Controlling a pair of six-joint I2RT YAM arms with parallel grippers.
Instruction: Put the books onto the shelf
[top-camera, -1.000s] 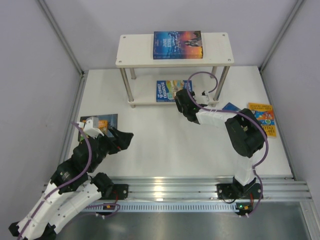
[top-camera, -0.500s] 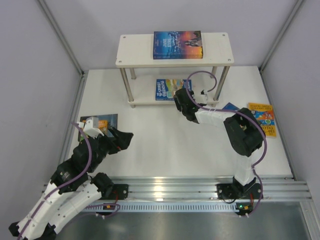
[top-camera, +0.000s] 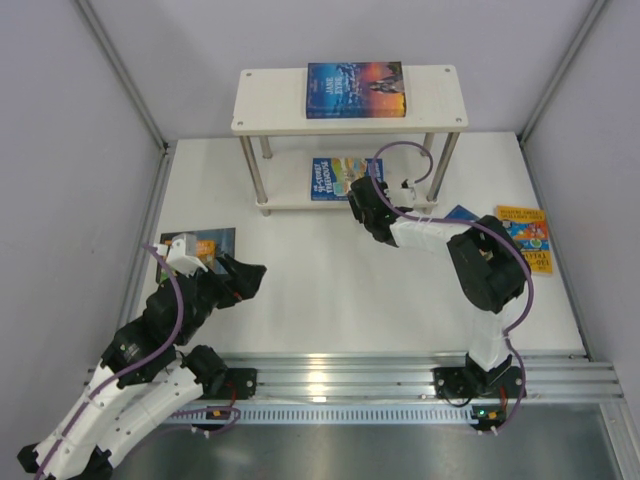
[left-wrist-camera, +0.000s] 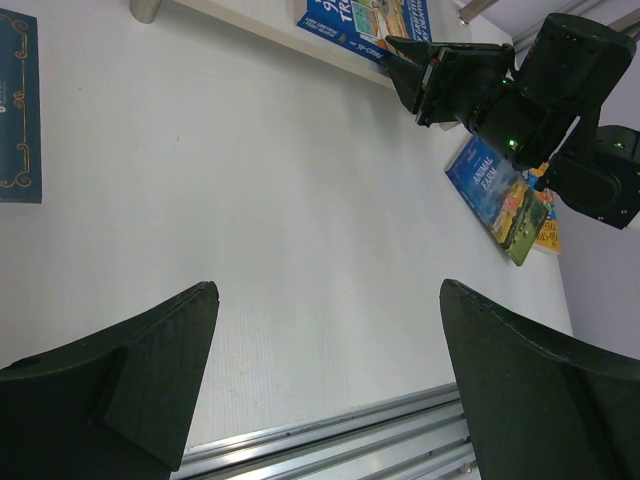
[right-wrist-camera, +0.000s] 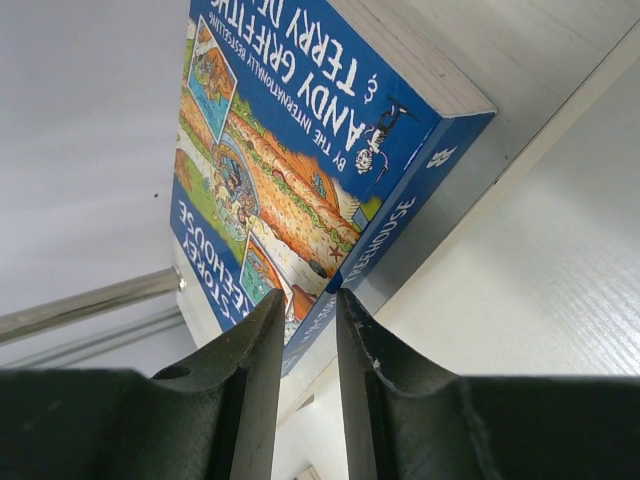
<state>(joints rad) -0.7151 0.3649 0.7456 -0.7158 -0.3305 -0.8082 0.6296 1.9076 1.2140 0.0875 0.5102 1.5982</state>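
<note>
The shelf (top-camera: 440, 100) stands at the back of the table. One of the books, blue with a sunset cover (top-camera: 355, 90), lies on its top board. A blue illustrated book (top-camera: 332, 178) (right-wrist-camera: 290, 150) lies on the lower board. My right gripper (top-camera: 356, 190) (right-wrist-camera: 310, 292) is at this book's spine, fingers a narrow gap apart, pinching its edge. A blue book (top-camera: 462, 212) (left-wrist-camera: 495, 195) and an orange-yellow book (top-camera: 525, 238) lie right of that arm. A dark blue book (top-camera: 205, 243) (left-wrist-camera: 15, 100) lies by my left gripper (top-camera: 250, 275) (left-wrist-camera: 328, 290), which hangs wide open over bare table.
Grey walls close in the table on three sides. The shelf's silver legs (top-camera: 255, 175) stand on the white tabletop (top-camera: 330, 290). An aluminium rail (top-camera: 400, 375) runs along the near edge. The right arm's elbow (top-camera: 490, 270) rises mid-right.
The right gripper's fingers have drawn closer together and edged slightly toward the lower board. The left arm has stayed still.
</note>
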